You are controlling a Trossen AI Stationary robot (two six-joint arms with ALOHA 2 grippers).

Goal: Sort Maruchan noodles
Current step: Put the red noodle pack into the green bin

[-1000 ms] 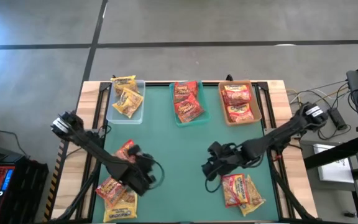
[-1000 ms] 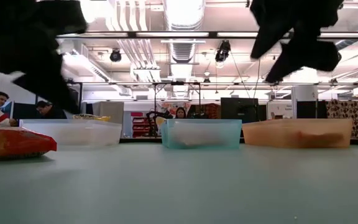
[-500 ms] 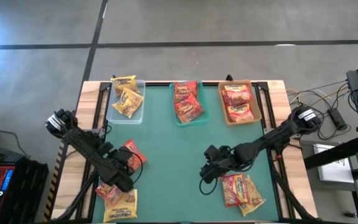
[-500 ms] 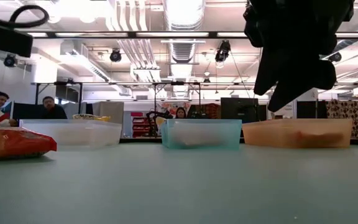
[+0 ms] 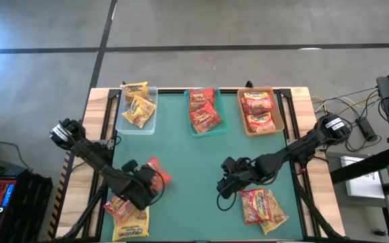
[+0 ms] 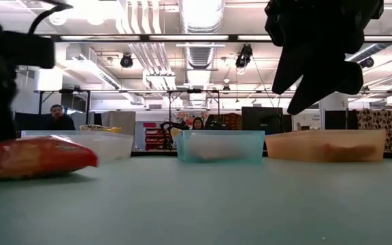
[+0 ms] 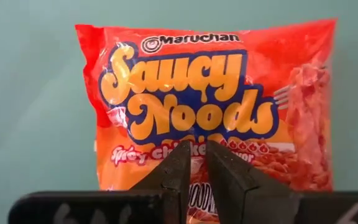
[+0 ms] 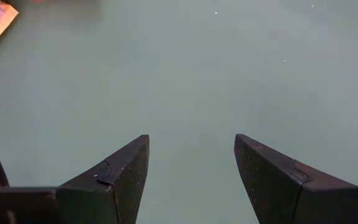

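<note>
An orange-red Saucy Noods packet [image 7: 210,106] lies flat on the green table [image 5: 201,162], left of centre, pinched at its near edge by my left pincer [image 7: 194,163], whose two fingers are closed tight on the wrapper. From table height the same packet [image 6: 33,158] rests on the mat in front of the clear tray [image 6: 111,144]. More packets [image 5: 127,212] lie at the table's near left corner, and another pile [image 5: 263,206] sits near right. My right pincer [image 8: 190,165] hovers above bare mat near that pile, fingers partly open and holding nothing. At the far edge, the clear tray, teal tray [image 5: 193,129] and tan tray [image 5: 243,128] each hold packets.
</note>
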